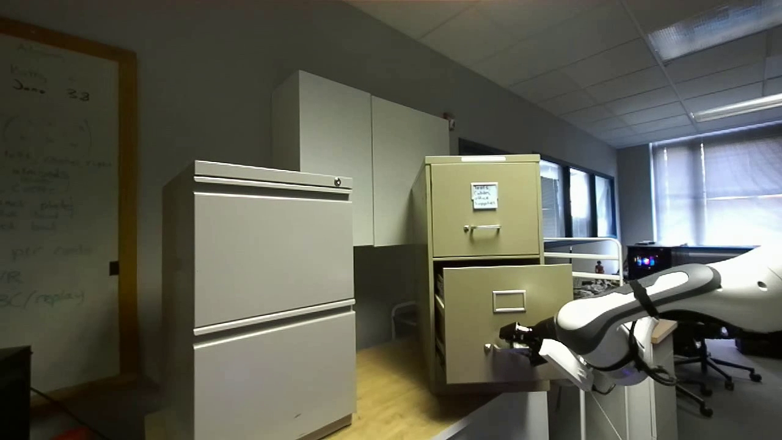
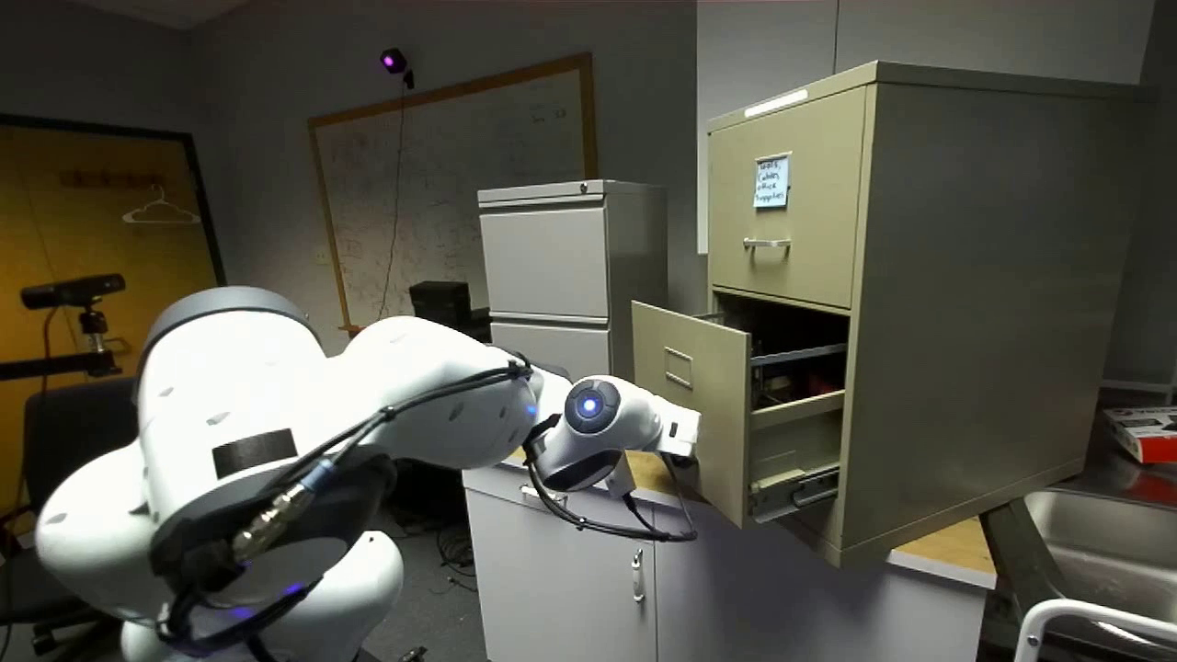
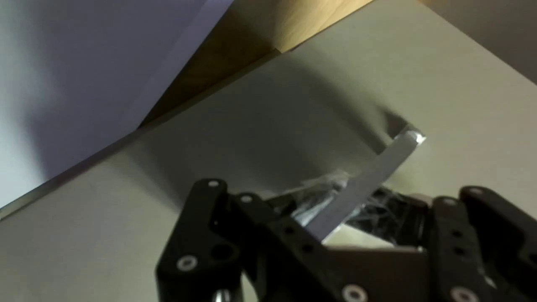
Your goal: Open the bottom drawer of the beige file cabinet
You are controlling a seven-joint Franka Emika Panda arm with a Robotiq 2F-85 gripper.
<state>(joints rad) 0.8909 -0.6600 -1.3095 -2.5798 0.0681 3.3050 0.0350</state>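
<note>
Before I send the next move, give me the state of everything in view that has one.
Beige cabinet's bottom drawer, pulled partway out
Beige cabinet's top drawer, shut
Gripper, straddling the bottom drawer's handle; closed on it
Grey cabinet's two drawers, shut
Wall cupboard doors, shut
Low cupboard door, shut
Window blind, lowered at least partway
Far monitor, lit
</note>
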